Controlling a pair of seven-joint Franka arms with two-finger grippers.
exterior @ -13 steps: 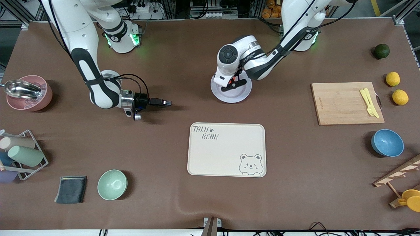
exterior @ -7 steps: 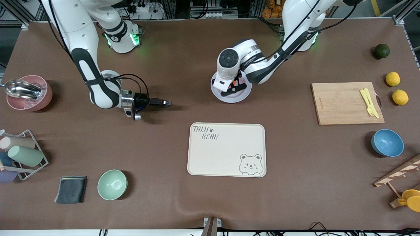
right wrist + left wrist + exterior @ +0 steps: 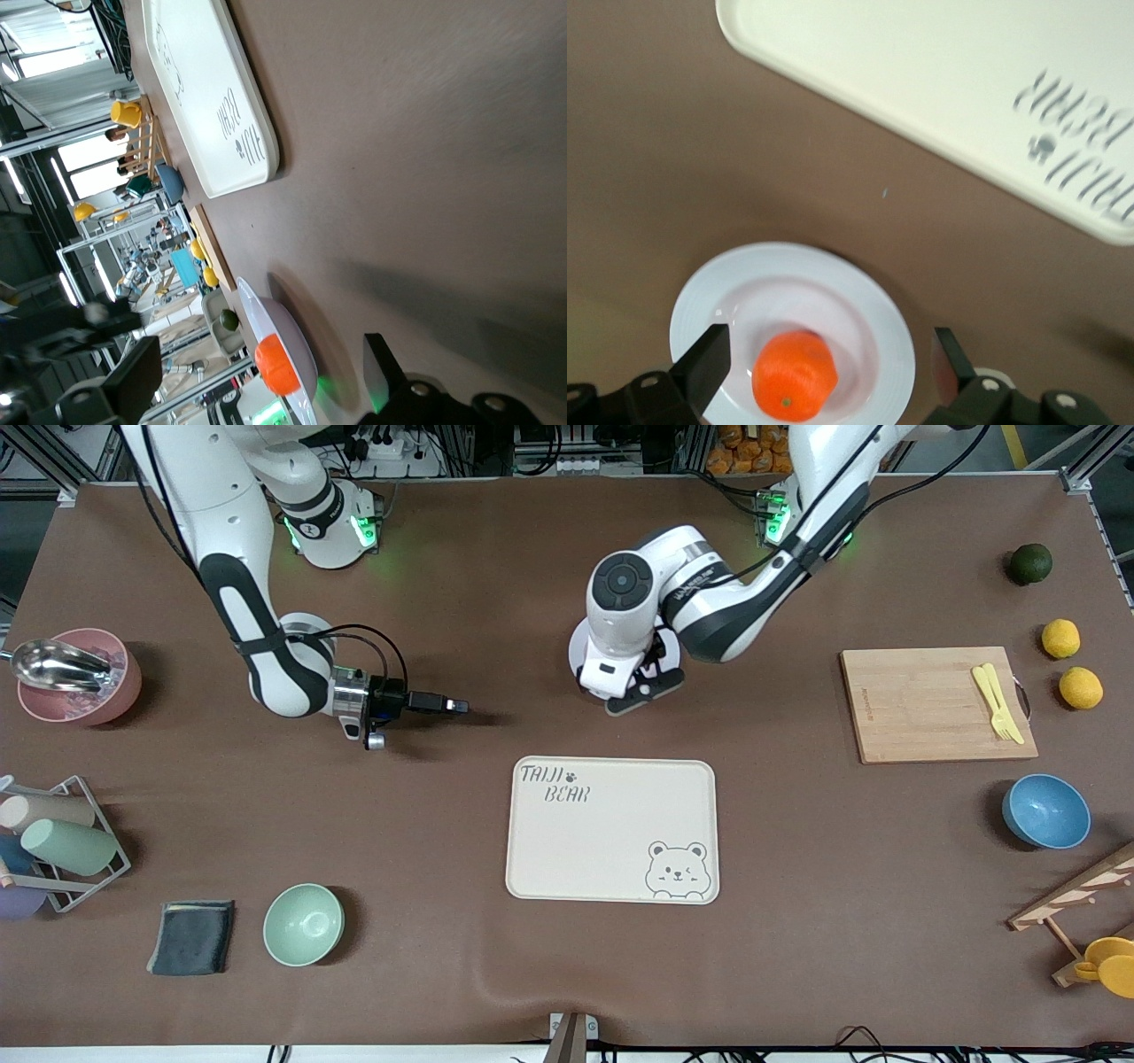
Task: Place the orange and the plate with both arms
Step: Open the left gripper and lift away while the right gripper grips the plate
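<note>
The orange (image 3: 795, 374) lies in the middle of the pale plate (image 3: 868, 301) on the brown table, between the arms' bases and the bear tray. My left gripper (image 3: 828, 341) is open and empty, raised above the plate with the orange below it. In the front view the left gripper (image 3: 640, 691) and its wrist hide the orange and most of the plate (image 3: 575, 645). My right gripper (image 3: 456, 707) is open and empty, held level and low over the table beside the plate, toward the right arm's end. The right wrist view (image 3: 259, 352) shows the plate (image 3: 288, 332) and orange (image 3: 277, 367) ahead.
The cream bear tray (image 3: 611, 830) lies nearer to the front camera than the plate. A cutting board (image 3: 921, 704) with a yellow fork, two lemons (image 3: 1060, 638), a green fruit (image 3: 1030, 563) and a blue bowl (image 3: 1045, 810) are toward the left arm's end. A mint bowl (image 3: 303, 924), pink bowl (image 3: 78, 676) and cup rack (image 3: 53, 841) are toward the right arm's end.
My left gripper has opened off the orange and risen, shifting toward the bear tray. The orange stays on the plate. My right gripper has shifted very slightly toward the plate.
</note>
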